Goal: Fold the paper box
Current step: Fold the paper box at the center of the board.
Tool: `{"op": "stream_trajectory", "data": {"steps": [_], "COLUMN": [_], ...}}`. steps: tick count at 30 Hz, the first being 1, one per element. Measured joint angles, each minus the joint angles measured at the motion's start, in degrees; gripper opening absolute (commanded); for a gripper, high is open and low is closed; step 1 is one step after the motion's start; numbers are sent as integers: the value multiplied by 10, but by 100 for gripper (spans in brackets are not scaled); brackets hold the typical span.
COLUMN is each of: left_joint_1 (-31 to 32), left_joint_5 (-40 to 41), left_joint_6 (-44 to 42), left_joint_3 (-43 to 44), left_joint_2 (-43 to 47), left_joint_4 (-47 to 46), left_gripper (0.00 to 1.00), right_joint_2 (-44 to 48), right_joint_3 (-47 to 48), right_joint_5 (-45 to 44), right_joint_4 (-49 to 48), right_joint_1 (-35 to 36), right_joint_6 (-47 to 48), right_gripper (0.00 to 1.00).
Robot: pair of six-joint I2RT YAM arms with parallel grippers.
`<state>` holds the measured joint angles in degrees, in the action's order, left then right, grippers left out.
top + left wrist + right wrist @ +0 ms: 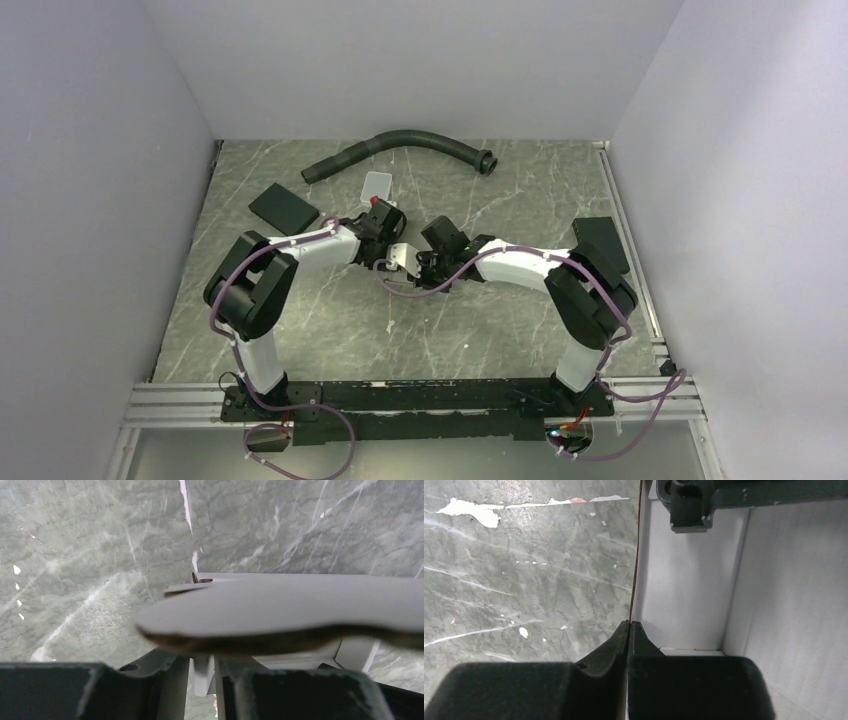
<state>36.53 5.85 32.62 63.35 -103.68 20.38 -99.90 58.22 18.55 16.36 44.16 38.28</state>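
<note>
White paper box (400, 254), half-hidden, perhaps hose (400, 136) beyond

**Box mid-tabletop, clutter behind**

The paper box (400, 254) sits in the middle of the tabletop (330, 330), with the left arm (330, 243) on its left and the right arm (510, 262) on its right. The right fingers (616, 642) meet on one upright wall of it. Behind the box lies a tile (377, 184). Left of the tile is a pad (283, 208), and farthest back a hose (400, 143) runs across.

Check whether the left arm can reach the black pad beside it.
Probably yes: the black pad lies close to the left gripper, only bare table between, though it's at the paper box.
</note>
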Motion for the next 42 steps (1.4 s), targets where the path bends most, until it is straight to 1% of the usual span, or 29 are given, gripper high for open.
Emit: {"op": "stream_trajectory", "data": {"steps": [2, 4, 8, 13, 14, 16, 21, 26, 27, 34, 42], "left_joint_1": [-3, -3, -4, 1, 4, 6, 6, 6, 6, 6, 6], "left_joint_5": [-2, -2, 1, 20, 24, 26, 25, 26, 27, 31, 31], "left_joint_6": [0, -1, -6, -9, -10, -10, -11, -9, -9, -8, -2], "left_joint_3": [-3, -5, -6, 6, 10, 18, 23, 23, 23, 23, 21], "left_joint_2": [1, 2, 3, -2, -5, -9, -12, -12, -12, -11, -7], "left_joint_4": [-5, -7, -6, 10, 16, 27, 34, 35, 35, 35, 35], "left_gripper": [18, 9, 0, 0, 2, 9, 23, 28, 30, 35, 37], "right_joint_2": [0, 0, 0, 0, 0, 0, -1, -1, -1, -1, -1], "right_joint_3": [0, 0, 0, 0, 0, 0, 0, 0, 0, 0, 0], "right_joint_5": [0, 0, -1, -1, 0, 0, 0, 0, 0, -1, 0], "right_joint_4": [-1, -1, -1, -2, -1, -3, -4, -4, -4, -4, -5], "right_joint_1": [2, 2, 2, 2, 2, 1, 1, 1, 1, 1, 2], "right_joint_6": [0, 0, -2, -3, -4, -8, -11, -11, -11, -11, -12], "right_gripper": [0, 0, 0, 0, 0, 0, 0, 0, 0, 0, 0]}}
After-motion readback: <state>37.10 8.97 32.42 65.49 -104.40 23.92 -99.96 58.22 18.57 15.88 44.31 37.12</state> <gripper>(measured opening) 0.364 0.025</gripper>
